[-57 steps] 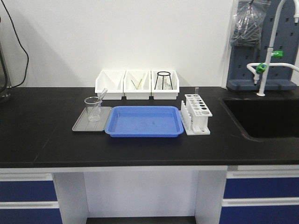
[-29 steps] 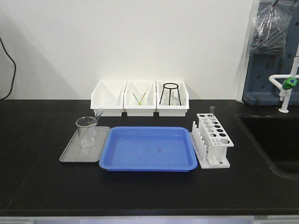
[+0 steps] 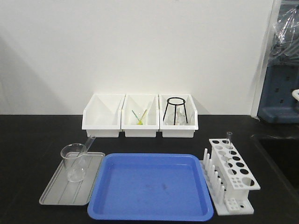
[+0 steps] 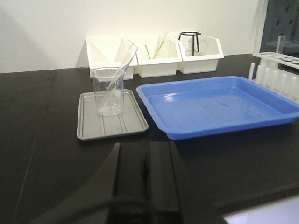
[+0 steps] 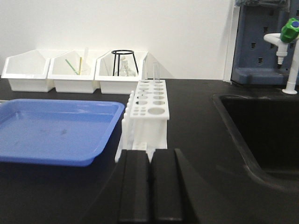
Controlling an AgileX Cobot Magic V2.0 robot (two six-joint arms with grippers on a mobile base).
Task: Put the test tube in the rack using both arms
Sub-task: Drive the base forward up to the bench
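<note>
A thin clear test tube [image 3: 88,143] leans slanted in a glass beaker [image 3: 74,161] on a grey tray [image 3: 56,193], its top poking over the rim. The left wrist view shows the same test tube [image 4: 125,58] and beaker [image 4: 108,91] ahead of my left gripper [image 4: 147,145], which is shut, holds nothing and is a good way short of the tray. At the right stands the white rack [image 3: 232,175], with another tube [image 3: 229,137] upright in a back hole. My right gripper [image 5: 150,152] is shut and holds nothing, just in front of the rack [image 5: 150,105].
A blue tray [image 3: 117,205] lies between the grey tray and the rack. Three white bins [image 3: 140,126] line the wall; one holds a black ring stand [image 3: 177,109]. A sink [image 5: 261,130] and a tap [image 5: 288,44] are to the right of the rack.
The front view has moved closer to the bench, so everything looks larger and lower in the frame. Beaker, trays, rack and tubes keep their places relative to each other.
</note>
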